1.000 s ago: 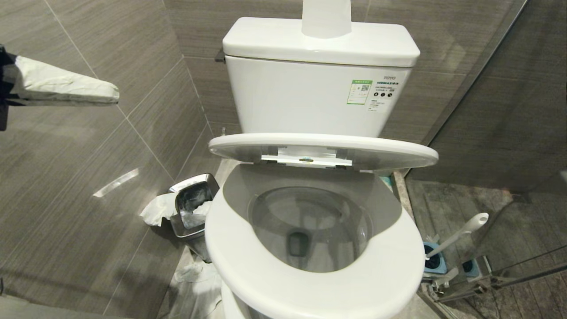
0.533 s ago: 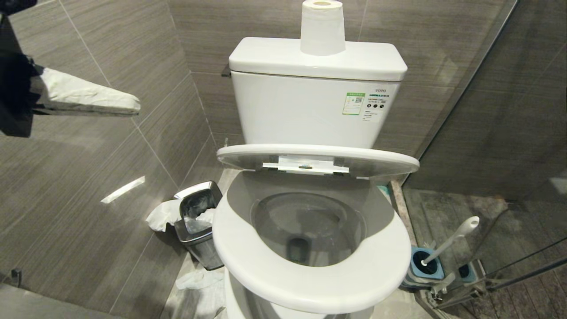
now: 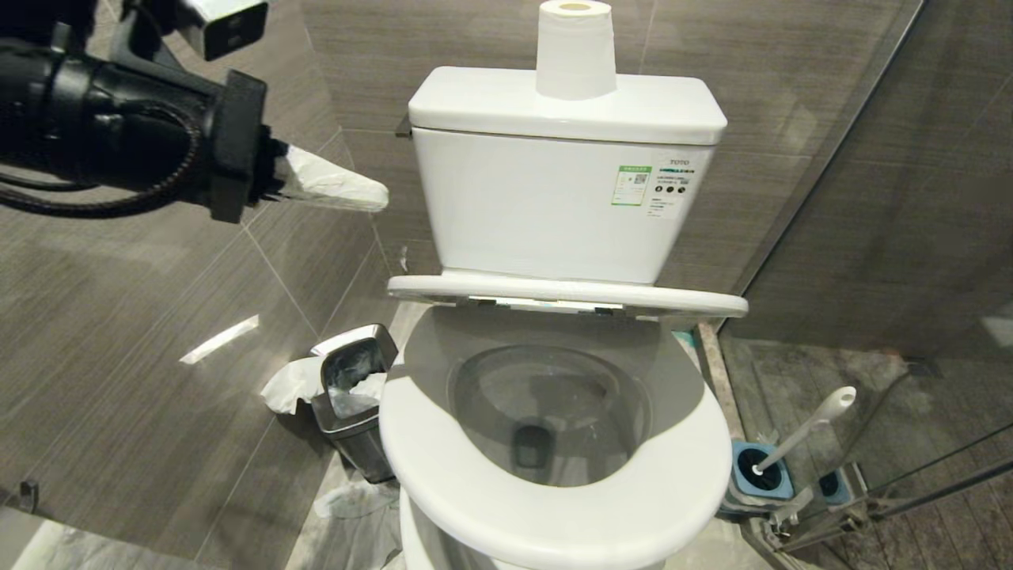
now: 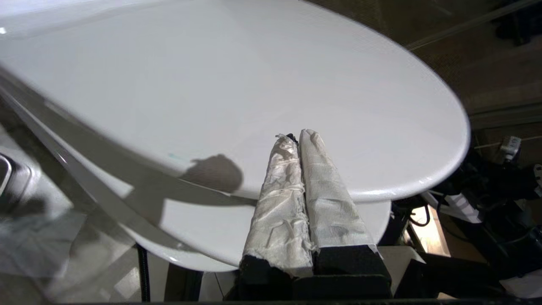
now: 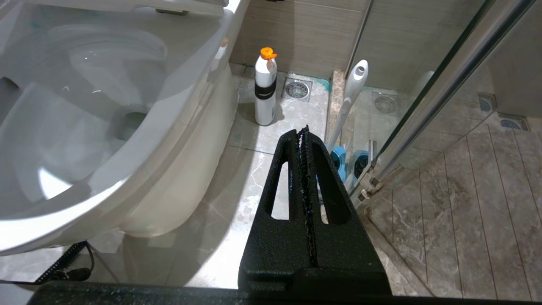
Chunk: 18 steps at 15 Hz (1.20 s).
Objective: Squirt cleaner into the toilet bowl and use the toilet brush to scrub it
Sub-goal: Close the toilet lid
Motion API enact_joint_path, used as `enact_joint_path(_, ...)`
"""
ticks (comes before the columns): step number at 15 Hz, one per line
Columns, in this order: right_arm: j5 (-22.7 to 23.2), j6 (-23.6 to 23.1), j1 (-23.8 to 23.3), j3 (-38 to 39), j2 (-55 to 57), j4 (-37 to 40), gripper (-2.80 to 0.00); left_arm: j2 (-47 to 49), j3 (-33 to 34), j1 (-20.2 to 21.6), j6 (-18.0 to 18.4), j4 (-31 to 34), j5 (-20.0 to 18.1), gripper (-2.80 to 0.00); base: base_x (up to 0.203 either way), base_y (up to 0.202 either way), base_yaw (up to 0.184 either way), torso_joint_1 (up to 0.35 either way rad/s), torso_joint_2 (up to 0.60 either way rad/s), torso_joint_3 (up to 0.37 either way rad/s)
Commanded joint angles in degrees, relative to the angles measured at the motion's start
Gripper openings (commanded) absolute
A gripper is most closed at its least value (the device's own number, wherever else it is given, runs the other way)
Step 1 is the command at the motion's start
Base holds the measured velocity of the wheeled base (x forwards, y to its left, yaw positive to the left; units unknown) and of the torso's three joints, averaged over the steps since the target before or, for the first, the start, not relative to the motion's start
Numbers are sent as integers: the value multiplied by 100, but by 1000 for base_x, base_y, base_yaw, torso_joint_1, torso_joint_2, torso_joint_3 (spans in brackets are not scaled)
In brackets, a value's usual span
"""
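Observation:
The white toilet bowl (image 3: 554, 507) has its seat down, and its lid (image 3: 696, 301) hangs partly raised over the back of the seat. My left gripper (image 3: 378, 198), its fingers wrapped in white, is shut and empty. It reaches in from the upper left and stays above the lid's left end; in the left wrist view its tips (image 4: 296, 134) hover over the lid's top (image 4: 254, 76). The toilet brush (image 3: 807, 423) leans in its blue base on the floor right of the bowl. My right gripper (image 5: 303, 129) hangs low beside the bowl (image 5: 84, 106), shut on nothing. The cleaner, a white bottle with an orange cap (image 5: 266, 89), stands behind it.
A toilet paper roll (image 3: 575, 47) stands on the tank. A steel waste bin (image 3: 352, 396) with crumpled paper sits left of the bowl. A glass shower partition (image 3: 910, 261) closes the right side, and a tiled wall the left. A floor drain (image 5: 296, 89) lies beside the bottle.
The camera drew back at first. My left arm has swung right, well into the head view, toward the toilet. The lid's front edge has sunk a little, and less of its underside shows.

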Motion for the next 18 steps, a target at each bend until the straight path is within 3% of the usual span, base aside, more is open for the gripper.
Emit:
enact_joint_path(1,-1,-2,0,1,9,0,-280,478,295,-314,26,3,158,-280,0,0,0,0,0,0)
enact_joint_path(5,-1,-2,0,1,9,0,-280,693,1038,-796,-10,159,530,-280,0,0,0,0,0,0)
enact_joint_path(11,-1,-2,0,1,9,0,-280,821,2305,-1002,-81,386,756,-280,0,0,0,0,0,0)
enact_joint_path(13,-1,-2,0,1,9,0,-280,1027,2342,-1036,-496,386,765,-280,0,0,0,0,0,0)
enact_joint_path(15,-1,-2,8,1,5,0,-280,1189,2390,-1058,-581,389,799,-280,0,0,0,0,0,0)
enact_joint_path(18,-1,-2,0,1,9,0,-280,1526,2413,-1033,-744,373,1265,-280,0,0,0,0,0,0)
